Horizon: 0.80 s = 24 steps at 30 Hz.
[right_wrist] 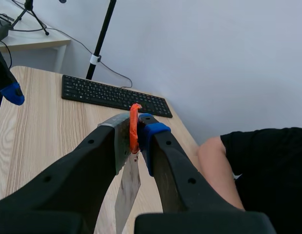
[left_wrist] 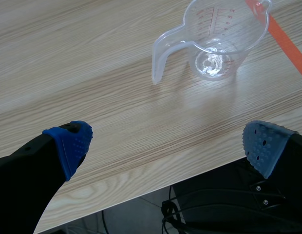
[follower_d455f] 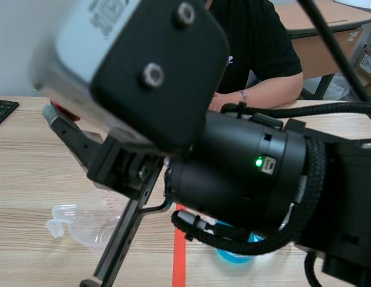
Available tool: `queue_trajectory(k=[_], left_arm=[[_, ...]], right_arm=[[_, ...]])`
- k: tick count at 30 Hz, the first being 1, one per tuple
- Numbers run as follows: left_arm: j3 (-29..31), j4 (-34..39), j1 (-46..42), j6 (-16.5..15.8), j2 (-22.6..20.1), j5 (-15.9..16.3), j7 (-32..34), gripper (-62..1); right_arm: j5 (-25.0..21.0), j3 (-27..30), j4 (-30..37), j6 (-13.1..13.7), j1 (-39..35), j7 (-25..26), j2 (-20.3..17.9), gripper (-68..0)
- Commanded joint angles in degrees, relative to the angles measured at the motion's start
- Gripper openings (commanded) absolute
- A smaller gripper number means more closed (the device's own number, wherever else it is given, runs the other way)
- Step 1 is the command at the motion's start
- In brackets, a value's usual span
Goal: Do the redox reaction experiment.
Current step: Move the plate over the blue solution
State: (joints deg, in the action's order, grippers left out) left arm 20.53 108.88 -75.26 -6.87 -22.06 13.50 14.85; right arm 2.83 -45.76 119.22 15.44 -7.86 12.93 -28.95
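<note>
My right hand (right_wrist: pixel 135 127) clenches a grey strip (right_wrist: pixel 127 185) edged orange-red, while my left hand (left_wrist: pixel 166 142) hangs released over the tabletop (left_wrist: pixel 92 73), jug (left_wrist: pixel 217 39) at one o'clock.

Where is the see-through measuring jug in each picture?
Scene view: the measuring jug sits low on the left, partly behind a black arm, beside the orange tape line.
Left wrist view: ahead of the open left gripper, with the tape line beside it.
Right wrist view: not in it; the right gripper holds a metal strip.
Shared landmark: the orange tape line.
</note>
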Motion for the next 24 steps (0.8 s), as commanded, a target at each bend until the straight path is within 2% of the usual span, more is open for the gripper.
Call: queue_trajectory(k=[1,6,9,17,24], left_arm=[[0.17,0.76,-0.18,0.07,0.11,0.39,0.76,1.4],[0.17,0.76,-0.18,0.07,0.11,0.39,0.70,1.4],[0.17,0.76,-0.18,0.07,0.11,0.39,0.59,1.4],[0.17,0.76,-0.18,0.07,0.13,0.39,0.57,1.4],[0.17,0.76,-0.18,0.02,0.13,0.39,0.59,1.4]], right_arm=[[-0.44,0.79,2.16,-0.37,-0.44,-0.44,-0.66,-65.8],[-3.04,3.21,6.56,-0.35,-3.23,-3.67,-3.04,-65.8],[-5.86,5.31,8.59,1.11,-4.98,-4.20,-4.57,-65.8],[-12.92,12.79,12.26,1.16,-10.32,-5.16,-8.26,-65.8],[-20.28,20.63,13.07,6.05,-15.43,-5.09,-10.49,-65.8]])
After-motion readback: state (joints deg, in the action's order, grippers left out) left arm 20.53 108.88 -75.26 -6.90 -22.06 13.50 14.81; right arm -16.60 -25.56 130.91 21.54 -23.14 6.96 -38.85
